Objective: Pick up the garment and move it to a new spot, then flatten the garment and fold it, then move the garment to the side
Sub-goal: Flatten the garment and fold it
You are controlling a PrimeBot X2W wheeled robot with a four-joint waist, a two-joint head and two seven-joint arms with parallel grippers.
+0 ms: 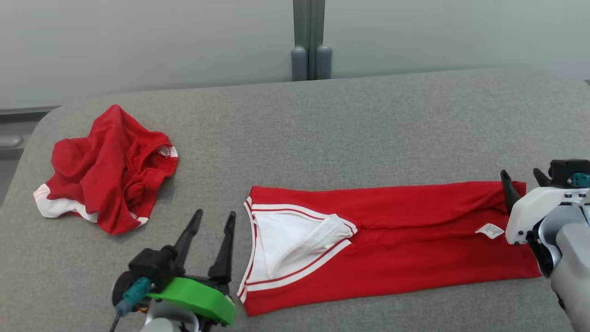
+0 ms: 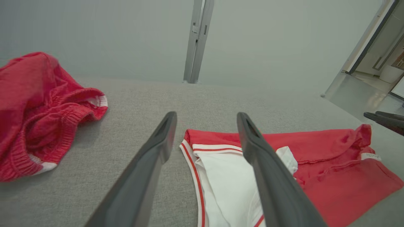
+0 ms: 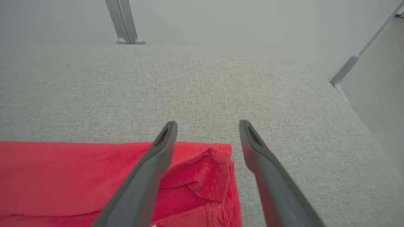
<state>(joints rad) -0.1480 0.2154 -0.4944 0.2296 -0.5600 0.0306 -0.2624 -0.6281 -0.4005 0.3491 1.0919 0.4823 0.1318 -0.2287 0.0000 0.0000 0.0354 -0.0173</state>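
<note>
You see left tool (image 1: pixel 215 213) and right tool (image 1: pixel 521 173) wide open, holding nothing. Between them garment (image 1: pixel 392 244) lies flat; one long fold looks done. Left to do: more folds, move aside.

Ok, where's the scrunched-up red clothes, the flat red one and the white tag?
Scrunched-up red clothes (image 1: pixel 106 166), head view, middle of the heap.
Flat red garment (image 1: pixel 415 240), head view, its red middle.
White tag (image 1: pixel 490 230), head view, its centre.
</note>
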